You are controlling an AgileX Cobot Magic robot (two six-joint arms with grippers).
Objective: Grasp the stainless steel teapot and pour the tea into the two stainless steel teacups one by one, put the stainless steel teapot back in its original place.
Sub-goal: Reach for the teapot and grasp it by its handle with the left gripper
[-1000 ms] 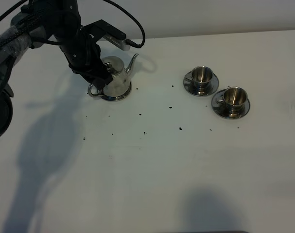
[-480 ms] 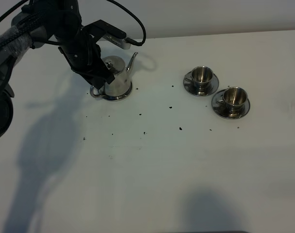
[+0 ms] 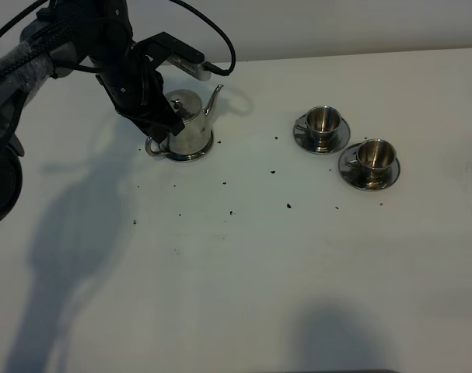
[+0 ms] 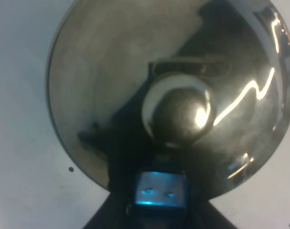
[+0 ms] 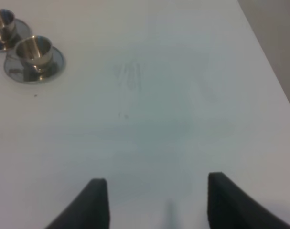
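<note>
The stainless steel teapot (image 3: 189, 124) stands on its round steel coaster (image 3: 195, 155) at the back left, spout pointing right. My left gripper (image 3: 161, 127) is down at the pot's loop handle and seems shut on it. The left wrist view looks straight down on the teapot's lid knob (image 4: 178, 113). The two stainless steel teacups (image 3: 323, 120) (image 3: 375, 155) sit on saucers at the right and also show in the right wrist view (image 5: 35, 49). No tea shows. My right gripper (image 5: 156, 205) is open and empty above bare table.
Several small dark specks (image 3: 288, 206) are scattered over the white table (image 3: 243, 272) between the pot and the cups. The table's right edge (image 5: 266, 52) lies near my right gripper. The left arm's cables hang over the back left.
The teapot and my left gripper have shifted slightly to the right together. The cups have not moved.
</note>
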